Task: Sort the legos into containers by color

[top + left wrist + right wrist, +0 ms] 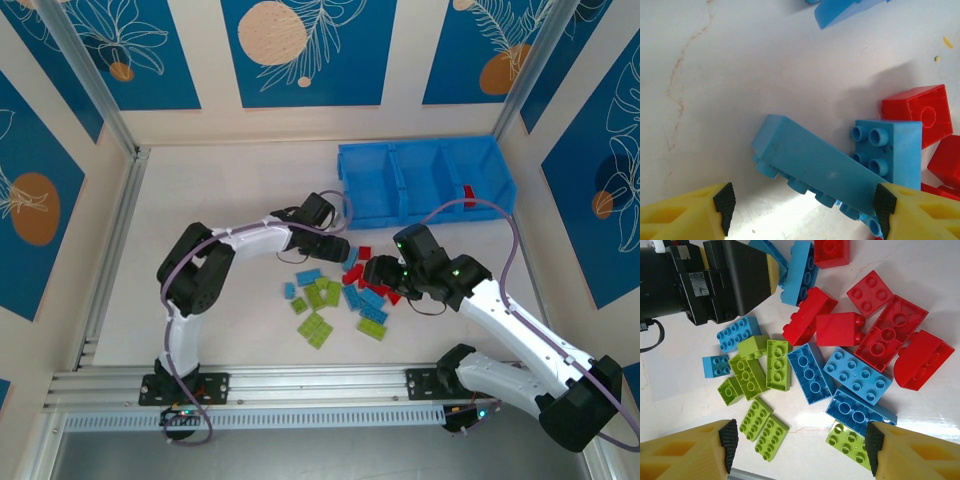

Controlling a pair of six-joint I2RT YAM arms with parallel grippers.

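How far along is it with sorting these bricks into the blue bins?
Barely started. One red brick lies in the right compartment of the blue tray. Nothing is gripped: the left end effector stands open around a long blue brick, the right end effector open above the pile. Left to sort: that pile of red, blue and green bricks on the table.

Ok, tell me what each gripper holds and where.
Nothing. The left gripper straddles a long blue brick unclamped; the right gripper hangs open over the pile.
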